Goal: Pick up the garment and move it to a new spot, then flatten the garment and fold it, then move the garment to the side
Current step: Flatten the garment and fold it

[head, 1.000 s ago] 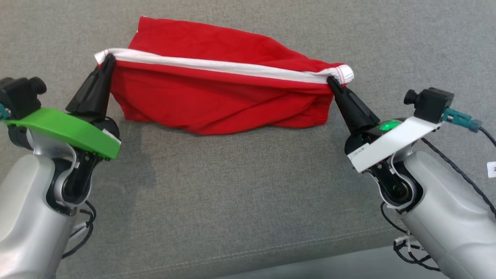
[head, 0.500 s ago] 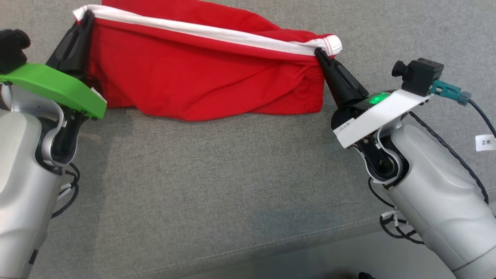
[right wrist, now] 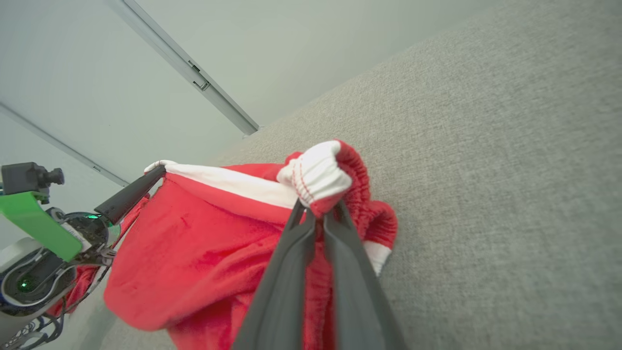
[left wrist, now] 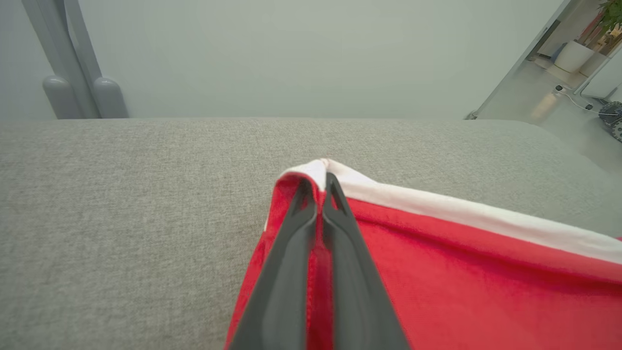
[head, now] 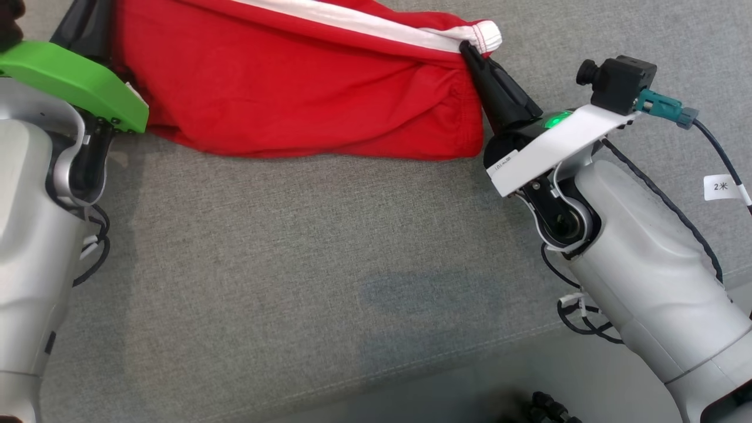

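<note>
The garment [head: 305, 88] is red cloth with a white side stripe, stretched between both grippers above the grey cushion [head: 294, 264]. My right gripper [head: 467, 48] is shut on the stripe's right end, which bunches over its fingertips [right wrist: 318, 206]. In the left wrist view, my left gripper [left wrist: 318, 182] is shut on the garment [left wrist: 461, 272] at the white stripe's left corner. The right wrist view shows that left gripper [right wrist: 158, 171] across the red cloth [right wrist: 194, 253]. In the head view the left fingers [head: 85, 26] run off the top edge, and the garment's lower hem hangs loose near the cushion.
The grey fabric cushion spreads wide below and beyond the garment, with a seam and front edge [head: 411, 376] near the bottom of the head view. A pale wall and a grey post [left wrist: 73, 63] stand behind the cushion [head: 705, 164]. Cables trail from the right arm.
The whole head view has shifted, so the garment and both grippers now sit higher and further left in it, the left fingertips cut off at the top. Both grips hold unchanged.
</note>
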{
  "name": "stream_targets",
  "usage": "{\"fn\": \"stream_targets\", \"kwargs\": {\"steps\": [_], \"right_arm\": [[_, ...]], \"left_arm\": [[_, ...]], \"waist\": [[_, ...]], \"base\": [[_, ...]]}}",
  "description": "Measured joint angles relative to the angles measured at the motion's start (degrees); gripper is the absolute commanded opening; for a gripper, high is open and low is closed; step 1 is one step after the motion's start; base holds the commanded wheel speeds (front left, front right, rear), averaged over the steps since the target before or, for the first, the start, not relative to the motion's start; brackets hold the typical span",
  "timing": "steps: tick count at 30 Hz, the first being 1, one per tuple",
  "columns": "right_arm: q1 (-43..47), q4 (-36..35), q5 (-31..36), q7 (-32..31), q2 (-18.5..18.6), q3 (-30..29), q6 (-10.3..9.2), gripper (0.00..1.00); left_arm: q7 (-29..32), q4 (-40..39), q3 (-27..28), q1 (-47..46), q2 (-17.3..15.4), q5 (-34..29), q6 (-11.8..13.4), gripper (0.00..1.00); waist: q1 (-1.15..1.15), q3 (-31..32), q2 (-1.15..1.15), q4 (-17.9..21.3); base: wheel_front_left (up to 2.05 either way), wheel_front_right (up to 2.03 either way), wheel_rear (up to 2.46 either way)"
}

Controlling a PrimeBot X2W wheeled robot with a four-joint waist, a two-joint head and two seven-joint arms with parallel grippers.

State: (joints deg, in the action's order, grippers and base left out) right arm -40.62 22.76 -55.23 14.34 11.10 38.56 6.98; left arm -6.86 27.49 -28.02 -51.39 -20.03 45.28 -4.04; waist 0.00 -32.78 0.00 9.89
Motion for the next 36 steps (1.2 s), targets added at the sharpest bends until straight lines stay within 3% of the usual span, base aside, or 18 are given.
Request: {"fn": "stream_targets", "kwargs": {"steps": [8,9,10,12,13,29,36], "right_arm": [[-1.26,2.88,1.94,0.12,-1.55,-0.54,0.01,0.0],[-1.3,3.28,2.02,0.25,-1.76,-0.52,0.01,0.02],[-1.36,3.69,2.03,0.25,-1.89,-0.53,0.01,0.14],[-1.39,4.27,2.26,0.25,-2.2,-0.53,0.04,0.51],[-1.46,4.58,2.36,0.25,-2.37,-0.54,0.04,1.0],[-0.87,7.67,2.88,0.25,-3.64,-5.16,0.07,1.0],[2.05,7.21,3.1,0.25,-3.77,-8.66,0.07,1.0]], "left_arm": [[-0.99,5.88,-1.24,-1.13,1.3,-0.69,-0.48,0.0],[-1.08,6.45,-1.33,-1.29,1.41,-0.69,-0.52,0.0],[-1.08,6.99,-1.41,-1.57,1.58,-0.69,-0.56,0.0],[-1.11,7.91,-1.49,-2.26,2.03,-0.69,-0.74,0.51],[-1.33,8.5,-1.54,-2.59,2.25,-0.69,-0.99,0.99],[-5.89,14.81,-1.93,-2.87,3.49,-0.71,-2.6,1.0],[-6.89,14.72,-2.05,-1.94,0.62,-1.0,-3.01,1.0]], "waist": [[0.0,-0.29,0.0,0.48],[0.0,-0.21,0.0,0.54],[0.0,-0.15,0.0,0.6],[0.0,-0.1,0.0,0.65],[0.0,-0.06,0.0,0.66],[0.0,4.08,0.0,0.4],[0.0,7.35,0.0,0.24]], "base": [[0.0,0.0,0.0],[0.0,0.0,0.0],[0.0,0.0,0.0],[0.0,0.0,0.0],[0.0,0.0,0.0],[0.0,0.0,0.0],[0.0,0.0,0.0]]}}
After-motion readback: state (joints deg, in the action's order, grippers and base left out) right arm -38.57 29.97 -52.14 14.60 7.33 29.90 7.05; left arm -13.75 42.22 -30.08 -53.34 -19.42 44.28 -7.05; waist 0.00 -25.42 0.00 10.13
